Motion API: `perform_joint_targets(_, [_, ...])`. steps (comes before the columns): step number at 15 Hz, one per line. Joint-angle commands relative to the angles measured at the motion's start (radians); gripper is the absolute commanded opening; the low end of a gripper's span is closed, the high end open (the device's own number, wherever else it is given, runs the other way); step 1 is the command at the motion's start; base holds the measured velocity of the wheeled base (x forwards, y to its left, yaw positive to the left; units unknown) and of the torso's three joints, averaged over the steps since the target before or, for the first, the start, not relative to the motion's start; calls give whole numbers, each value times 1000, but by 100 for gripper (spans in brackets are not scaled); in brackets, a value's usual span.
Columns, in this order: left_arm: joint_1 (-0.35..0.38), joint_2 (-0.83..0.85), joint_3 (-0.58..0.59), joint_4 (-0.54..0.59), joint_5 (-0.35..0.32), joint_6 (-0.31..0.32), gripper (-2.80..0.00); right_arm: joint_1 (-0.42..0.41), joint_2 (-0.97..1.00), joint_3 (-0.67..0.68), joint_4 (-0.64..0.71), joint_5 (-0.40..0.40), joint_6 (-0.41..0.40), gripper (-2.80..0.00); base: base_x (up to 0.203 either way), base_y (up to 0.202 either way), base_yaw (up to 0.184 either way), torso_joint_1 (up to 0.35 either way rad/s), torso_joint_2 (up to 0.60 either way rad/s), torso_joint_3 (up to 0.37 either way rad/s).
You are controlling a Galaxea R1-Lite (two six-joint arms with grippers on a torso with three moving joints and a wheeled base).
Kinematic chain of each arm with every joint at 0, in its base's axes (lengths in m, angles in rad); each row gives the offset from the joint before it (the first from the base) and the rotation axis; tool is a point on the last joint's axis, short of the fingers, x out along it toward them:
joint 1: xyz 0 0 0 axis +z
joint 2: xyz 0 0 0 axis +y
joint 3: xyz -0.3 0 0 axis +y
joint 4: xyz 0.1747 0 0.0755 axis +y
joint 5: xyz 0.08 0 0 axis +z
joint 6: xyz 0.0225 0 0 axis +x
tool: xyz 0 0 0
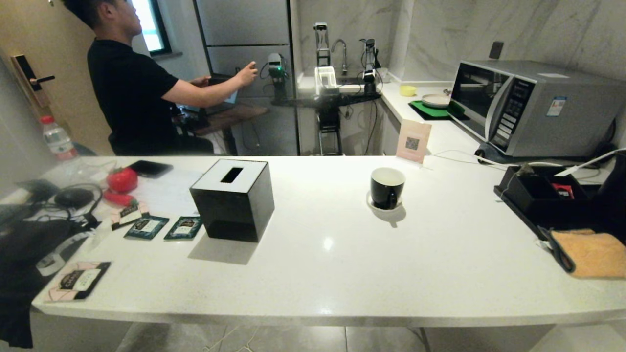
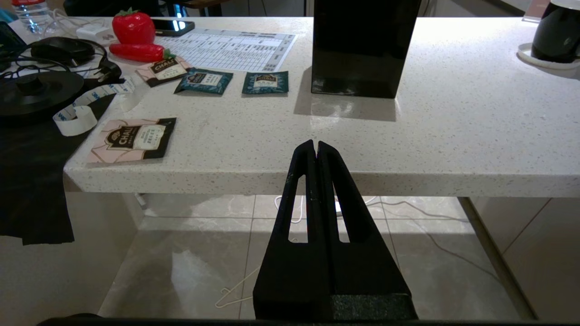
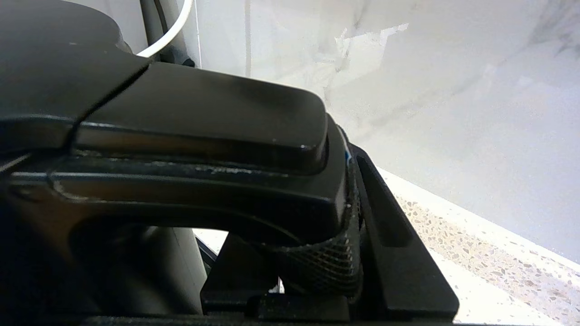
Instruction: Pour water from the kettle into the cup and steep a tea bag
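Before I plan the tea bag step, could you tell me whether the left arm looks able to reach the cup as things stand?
Probably yes: the shut left gripper hangs below the counter edge, and the cup stands in the open.

1. The cup point(image 1: 387, 186), a small glossy black mug with a white interior, stood upright on its white saucer point(image 1: 372, 202) near the middle of the white counter, towards its far edge.
2. The kettle point(image 1: 617, 195), matte black, showed only partly at the counter's right end; its handle point(image 3: 204, 136) was clamped between gripper fingers.
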Motion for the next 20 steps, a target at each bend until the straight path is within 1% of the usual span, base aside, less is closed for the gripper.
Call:
perform_joint_targets(1, [0,0,0,-1,0,-1,-280,0,2,1,-2,0,-2,-52,0,0,0,0,0,0])
perform_joint_targets(2, [0,0,0,-1,0,-1,-280,0,2,0,0,0,-2,0,0,0,0,0,0,0])
perform_joint_targets(12, [0,0,0,-1,0,-1,-280,0,-3,16,-6,0,-3,0,0,0,0,0,0,0])
perform_joint_targets(20, [0,0,0,-1,0,-1,-280,0,-56,94,-13,-2,-11,0,0,0,0,0,0,0])
